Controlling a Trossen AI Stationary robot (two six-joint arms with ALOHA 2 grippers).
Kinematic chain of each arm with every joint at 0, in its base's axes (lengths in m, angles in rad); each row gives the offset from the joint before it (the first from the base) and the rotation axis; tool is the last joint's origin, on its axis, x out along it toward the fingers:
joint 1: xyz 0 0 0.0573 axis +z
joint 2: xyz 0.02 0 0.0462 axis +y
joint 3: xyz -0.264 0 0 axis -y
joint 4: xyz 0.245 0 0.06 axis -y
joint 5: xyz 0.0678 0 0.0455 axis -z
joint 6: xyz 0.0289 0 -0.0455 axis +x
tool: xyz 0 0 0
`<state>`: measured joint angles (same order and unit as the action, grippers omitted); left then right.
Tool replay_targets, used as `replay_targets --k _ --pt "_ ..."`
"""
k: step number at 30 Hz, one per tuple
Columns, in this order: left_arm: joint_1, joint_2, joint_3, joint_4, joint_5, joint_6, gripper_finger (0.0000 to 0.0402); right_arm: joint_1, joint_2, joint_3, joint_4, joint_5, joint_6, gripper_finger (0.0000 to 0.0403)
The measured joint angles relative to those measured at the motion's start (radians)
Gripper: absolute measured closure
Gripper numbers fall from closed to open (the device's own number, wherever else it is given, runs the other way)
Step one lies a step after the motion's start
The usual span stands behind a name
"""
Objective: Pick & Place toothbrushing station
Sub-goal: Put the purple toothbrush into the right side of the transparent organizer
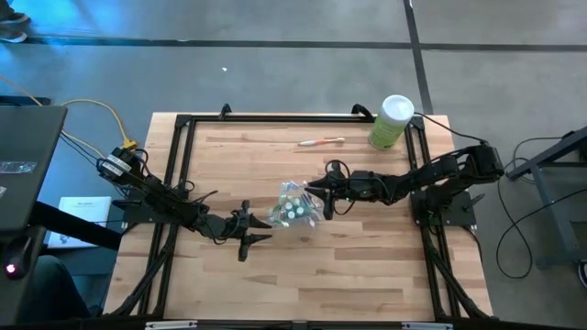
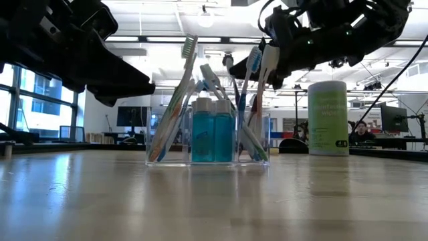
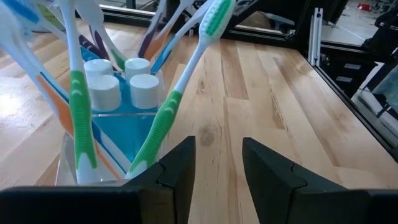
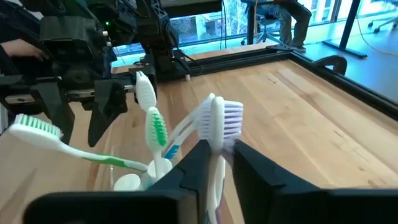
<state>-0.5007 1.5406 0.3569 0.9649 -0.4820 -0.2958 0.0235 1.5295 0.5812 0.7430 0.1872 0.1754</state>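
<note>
The toothbrushing station is a clear cup [image 1: 295, 209] standing upright on its base mid-table. It holds several slim toothbrushes leaning against its rim, and blue white-capped tubes [image 2: 212, 134]. My right gripper [image 4: 221, 147] reaches in from the table's right and is shut on a white toothbrush [image 4: 225, 118] standing in the cup; it also shows above the cup [image 2: 277, 63]. My left gripper [image 3: 217, 149] waits open just left of the cup [image 3: 68, 155], nothing between its fingers. A green-handled brush [image 3: 165, 118] leans close to one of its fingers. My right gripper pinches the white toothbrush by its neck [image 4: 216, 138], just under the bristle head, between its two fingers. The fingers come in nearly level from the table's right and lie across the brush. The brush stands slanted, its head up and its lower end in the cup.
A pink-and-white toothbrush [image 1: 321, 142] lies loose on the wood toward the far edge. A tall pale-green canister with a white lid [image 1: 393, 121] stands at the far right corner. Black frame rails [image 1: 183, 124] border the table. Bare wood stretches along the near side [image 1: 303, 284].
</note>
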Motion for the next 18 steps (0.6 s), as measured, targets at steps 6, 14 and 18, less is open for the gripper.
replay_targets --k 6,14,18 --pt "0.000 0.000 0.000 0.000 0.000 0.000 0.0273 -0.005 0.000 0.000 0.057 0.000 -0.032 0.0315" --pt "0.000 0.000 0.000 0.000 0.000 0.000 0.0273 -0.020 -0.001 0.000 0.152 -0.002 -0.051 0.0326" --pt "0.000 0.000 0.000 0.000 0.000 0.000 0.0273 -0.024 -0.005 0.000 0.187 0.006 -0.131 0.0327"
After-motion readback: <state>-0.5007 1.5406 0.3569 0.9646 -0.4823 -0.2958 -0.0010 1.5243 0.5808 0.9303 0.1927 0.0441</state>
